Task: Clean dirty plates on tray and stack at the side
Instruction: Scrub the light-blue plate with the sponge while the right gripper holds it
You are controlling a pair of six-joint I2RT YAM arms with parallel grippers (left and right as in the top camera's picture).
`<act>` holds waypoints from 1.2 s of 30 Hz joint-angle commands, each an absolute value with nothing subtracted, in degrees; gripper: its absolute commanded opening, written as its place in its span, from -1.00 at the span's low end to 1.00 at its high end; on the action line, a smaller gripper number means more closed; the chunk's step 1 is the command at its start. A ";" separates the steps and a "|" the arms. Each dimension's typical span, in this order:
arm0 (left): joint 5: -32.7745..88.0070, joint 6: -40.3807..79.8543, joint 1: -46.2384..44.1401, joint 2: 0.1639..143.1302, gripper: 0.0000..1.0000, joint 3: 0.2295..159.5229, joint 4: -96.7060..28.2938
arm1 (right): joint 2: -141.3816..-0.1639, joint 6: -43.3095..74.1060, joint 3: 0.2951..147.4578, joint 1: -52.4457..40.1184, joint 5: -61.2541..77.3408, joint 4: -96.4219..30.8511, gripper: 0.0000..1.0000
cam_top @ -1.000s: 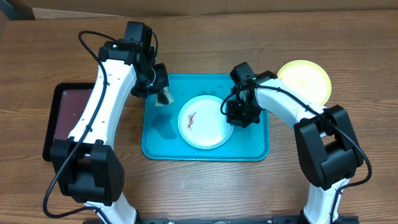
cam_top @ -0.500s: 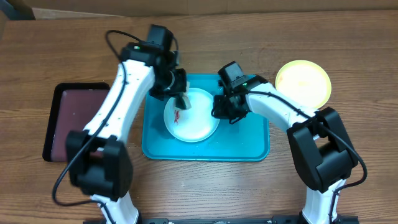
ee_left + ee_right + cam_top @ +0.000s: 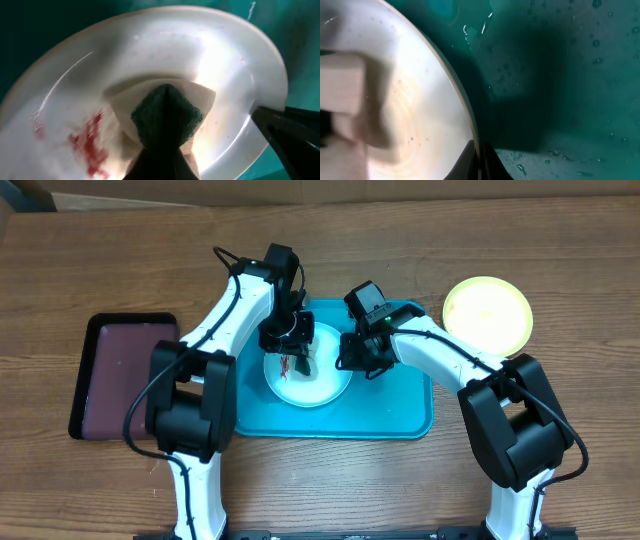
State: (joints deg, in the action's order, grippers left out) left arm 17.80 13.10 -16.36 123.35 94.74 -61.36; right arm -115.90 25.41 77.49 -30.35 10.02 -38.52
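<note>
Pressing the sponge [image 3: 167,112] onto the plate [image 3: 318,388] on the tray [image 3: 400,412], my left gripper [image 3: 297,352] is clamped shut on it; my right gripper [image 3: 352,360] pinches the plate's rim at 3 o'clock. Seen from the left wrist, the red smear [image 3: 90,142] lies at 8 o'clock from the sponge, nearest my left arm.

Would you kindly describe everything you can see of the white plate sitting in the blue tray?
The plate is small, round and glossy white, plastic by its look. It lies in the turquoise tray, left of the tray's middle. Its face bears red smears. The left gripper presses a sponge onto it, and the right gripper pinches its right rim.
</note>
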 commanded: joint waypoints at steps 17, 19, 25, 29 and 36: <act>-24.45 27.31 -15.66 134.15 -0.92 94.65 -64.86 | -116.03 25.32 77.10 -30.09 7.64 -38.44 -0.93; -29.36 30.50 -15.66 133.36 -0.92 94.67 -66.43 | -116.03 25.32 77.10 -30.09 7.53 -38.41 -0.93; -35.62 35.27 -15.66 128.64 -0.91 94.72 -68.12 | -116.03 25.32 77.10 -30.09 7.46 -38.41 -0.93; -33.89 36.25 -15.66 122.85 -0.91 94.74 -66.98 | -116.03 25.32 77.10 -30.09 7.49 -38.41 -0.93; -2.46 22.63 -15.68 114.61 -0.91 94.72 -62.24 | -116.03 25.34 77.10 -30.09 7.53 -38.39 -0.93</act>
State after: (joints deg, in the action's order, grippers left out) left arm -14.83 29.61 -16.91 118.89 94.41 -62.87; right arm -116.20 25.43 77.62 -31.05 11.27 -37.85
